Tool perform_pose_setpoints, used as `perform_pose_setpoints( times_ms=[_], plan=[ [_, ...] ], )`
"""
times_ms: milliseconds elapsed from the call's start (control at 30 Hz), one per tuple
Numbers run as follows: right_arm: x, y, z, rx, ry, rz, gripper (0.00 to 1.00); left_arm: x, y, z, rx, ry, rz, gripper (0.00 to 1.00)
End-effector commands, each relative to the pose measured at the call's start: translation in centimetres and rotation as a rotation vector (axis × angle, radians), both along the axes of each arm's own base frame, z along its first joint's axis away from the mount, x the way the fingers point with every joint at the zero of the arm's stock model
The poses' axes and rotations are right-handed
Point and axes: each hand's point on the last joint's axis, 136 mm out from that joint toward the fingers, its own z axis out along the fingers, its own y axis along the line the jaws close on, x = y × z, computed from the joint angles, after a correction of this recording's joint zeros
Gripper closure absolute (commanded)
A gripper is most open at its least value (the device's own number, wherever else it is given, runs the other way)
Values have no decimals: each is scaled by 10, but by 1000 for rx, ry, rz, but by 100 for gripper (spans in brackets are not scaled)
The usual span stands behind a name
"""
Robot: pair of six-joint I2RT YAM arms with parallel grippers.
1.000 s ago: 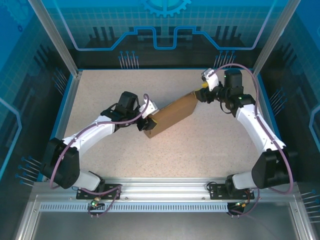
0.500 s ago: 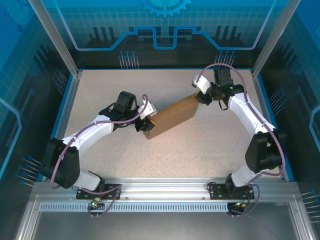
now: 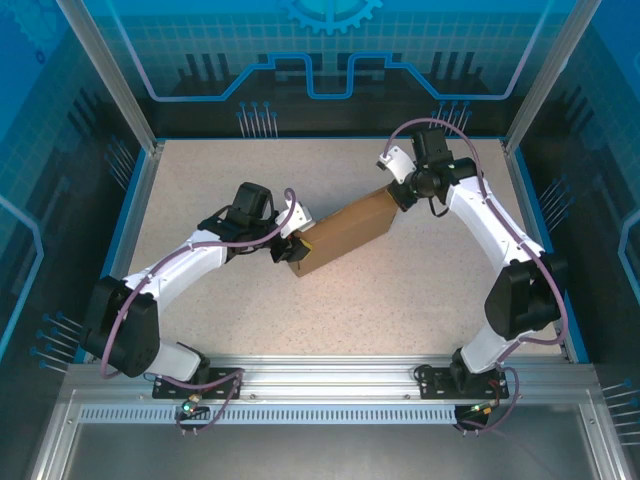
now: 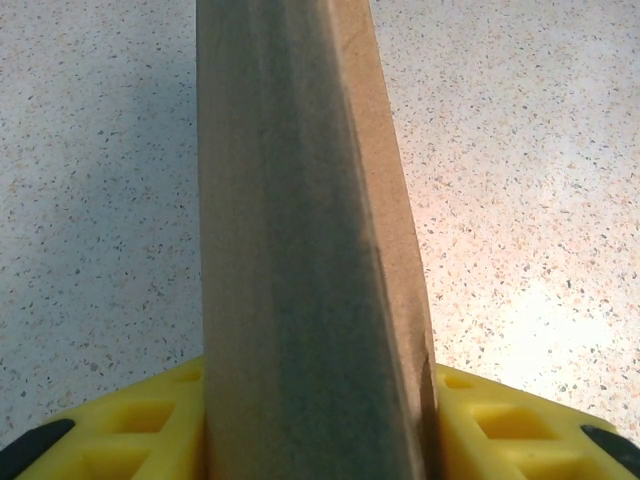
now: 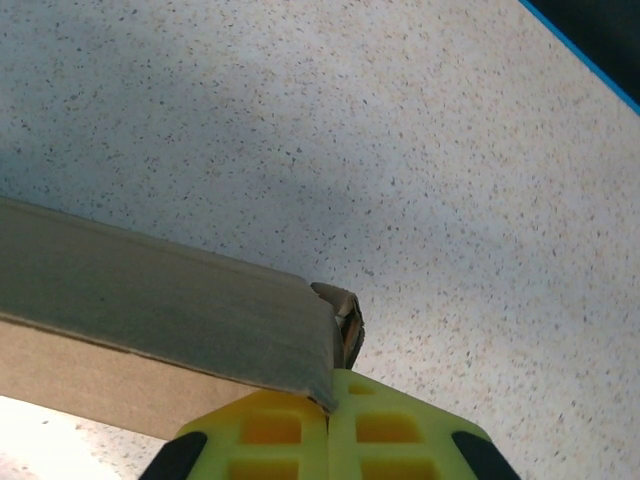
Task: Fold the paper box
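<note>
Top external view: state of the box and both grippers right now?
Brown corrugated cardboard box: not fully closed, lying diagonally on the speckled white table.
Left gripper: clamped on the box's near-left end.
Right gripper: shut, fingertips at the box's far-right corner; grip unclear.

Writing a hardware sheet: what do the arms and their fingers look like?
The left arm and right arm have white shells, black joints and a looping purple cable. The fingers are yellow plastic with recessed pockets and black patches.
</note>
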Motion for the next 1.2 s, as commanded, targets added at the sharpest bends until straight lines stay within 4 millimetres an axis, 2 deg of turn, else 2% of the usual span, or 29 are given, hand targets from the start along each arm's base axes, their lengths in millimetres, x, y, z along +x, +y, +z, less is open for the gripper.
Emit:
perform_pose_setpoints(
  times_ms=[0,233,500,800,933,1100,1167],
  plan=[
    [-9,11,2,54,85,-68,95,7,0,11,-16,-26,20,58],
    [-8,5,-5,60,139,-155,95,9,1,8,-7,-23,30,58],
    [-7,0,-21,99,164,-207,95,14,2,6,-3,-18,49,58],
    [-6,-20,-49,61,111,-227,96,15,1,12,-21,-16,65,57],
    [-8,-15,-48,80,99,-228,97,18,0,22,-45,-7,91,51],
    [-8,-17,-45,96,97,-269,97,20,1,32,-88,-1,144,28],
    [-10,-16,-43,98,94,-272,97,21,4,37,-107,-7,179,23]
  ],
)
